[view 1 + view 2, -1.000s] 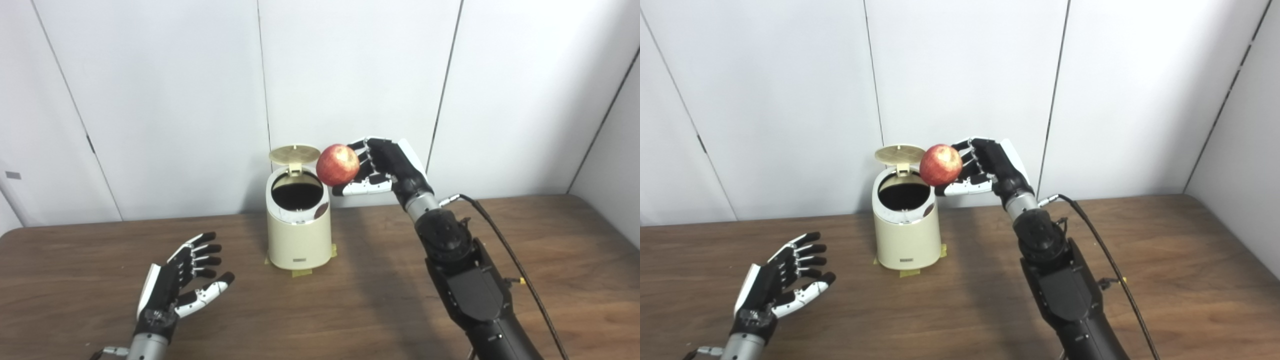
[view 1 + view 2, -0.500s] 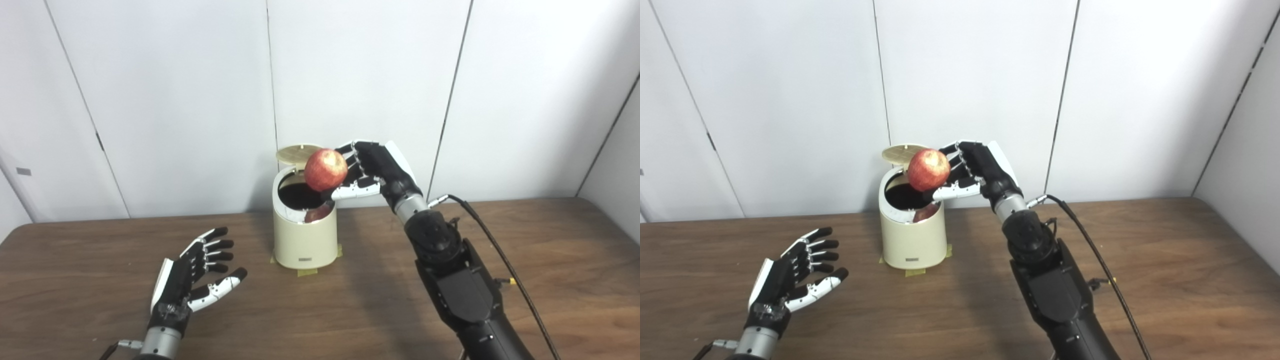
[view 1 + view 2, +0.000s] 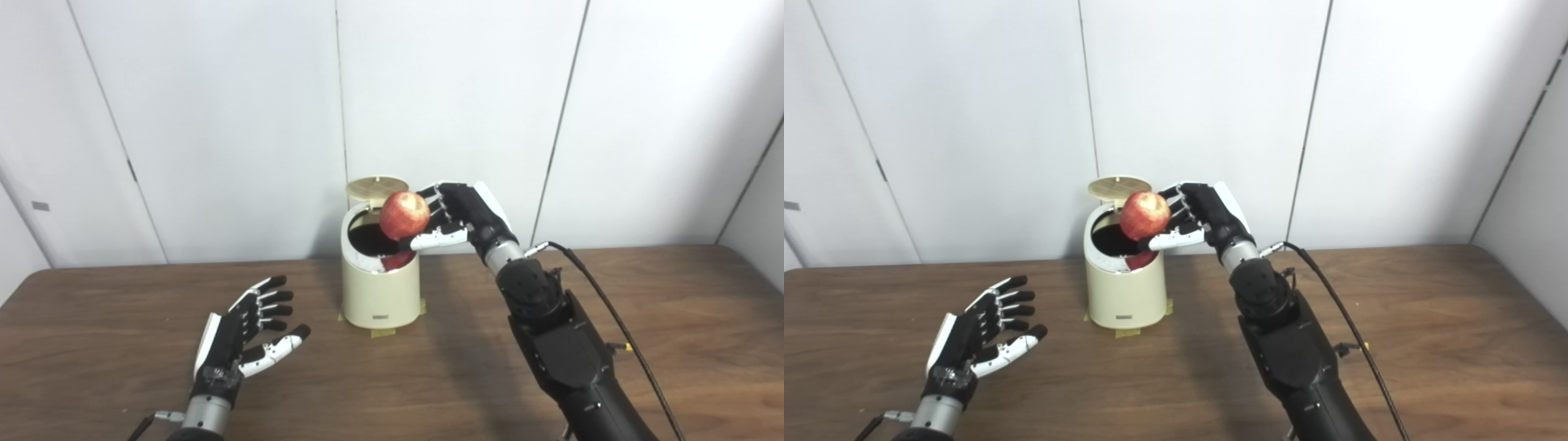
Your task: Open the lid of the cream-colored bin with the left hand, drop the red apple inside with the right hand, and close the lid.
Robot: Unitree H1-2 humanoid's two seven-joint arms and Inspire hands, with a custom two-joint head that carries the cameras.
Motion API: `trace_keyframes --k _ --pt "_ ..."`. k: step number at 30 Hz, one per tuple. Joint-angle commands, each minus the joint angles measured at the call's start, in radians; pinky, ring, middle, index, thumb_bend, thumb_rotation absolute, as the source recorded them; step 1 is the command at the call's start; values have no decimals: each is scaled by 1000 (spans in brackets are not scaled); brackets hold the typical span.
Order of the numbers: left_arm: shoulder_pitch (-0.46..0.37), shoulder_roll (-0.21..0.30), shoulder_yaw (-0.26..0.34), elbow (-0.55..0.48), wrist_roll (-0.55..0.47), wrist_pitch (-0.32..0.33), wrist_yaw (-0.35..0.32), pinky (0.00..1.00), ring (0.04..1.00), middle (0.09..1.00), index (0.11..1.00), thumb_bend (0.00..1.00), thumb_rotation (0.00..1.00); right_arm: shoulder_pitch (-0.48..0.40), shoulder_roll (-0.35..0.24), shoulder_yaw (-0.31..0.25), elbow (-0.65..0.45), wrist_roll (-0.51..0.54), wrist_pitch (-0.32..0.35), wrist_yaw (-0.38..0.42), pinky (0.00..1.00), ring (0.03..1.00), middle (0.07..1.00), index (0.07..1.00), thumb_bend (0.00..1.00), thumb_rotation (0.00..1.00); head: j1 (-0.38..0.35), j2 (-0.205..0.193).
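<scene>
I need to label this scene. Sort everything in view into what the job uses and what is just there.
In use: apple, held by the right hand over the bin; raised lid; open left hand, waiting.

Just there: tape under the bin; black cable; table; wall panels.

Your way down into the cream bin [image 3: 380, 294] is wide open, since the lid [image 3: 376, 186] stands upright at the back rim. The red apple [image 3: 403, 215] in your right hand [image 3: 463, 214] hangs right over the opening. Behind the bin the wall [image 3: 453, 92] blocks you. Your left hand [image 3: 248, 331], fingers spread, sits well apart on bare table [image 3: 674, 318].
</scene>
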Motion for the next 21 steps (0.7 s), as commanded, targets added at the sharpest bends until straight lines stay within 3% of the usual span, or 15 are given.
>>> trace_keyframes --k 1,5,11,12,13,15,19,21 --pt "-42 0 -2 -41 -2 -17 7 638 707 757 835 668 119 -71 3 -7 -6 -11 -22 -21 419 438 449 500 528 3 1 1" --pt "-41 -2 -4 -43 -1 -17 9 633 703 755 832 669 118 -78 12 -9 6 -12 -21 -26 423 457 454 496 529 3 7 1" --pt "-43 -2 -8 -41 3 -16 10 634 704 756 832 664 117 -79 6 4 20 1 -76 -2 460 538 456 536 524 6 15 3" --pt "-43 -2 -9 -41 4 -15 11 631 703 756 831 663 117 -78 4 7 18 -3 -75 0 497 578 560 639 731 70 16 4" --pt "-43 -3 -10 -41 4 -15 11 630 703 756 831 663 117 -78 3 10 16 -6 -74 2 509 592 601 680 804 93 17 4" --pt "-43 -6 -9 -42 -1 -12 11 635 705 756 831 667 115 -75 2 13 7 -9 -71 3 506 603 654 722 867 110 18 4" --pt "-44 -6 -10 -39 5 -15 14 642 709 760 834 670 127 -71 2 14 -7 -10 -62 7 504 628 734 766 894 108 19 4" --pt "-45 -6 -11 -38 10 -17 17 641 705 757 834 673 132 -70 1 13 -10 -8 -60 12 498 638 743 736 899 110 19 4"
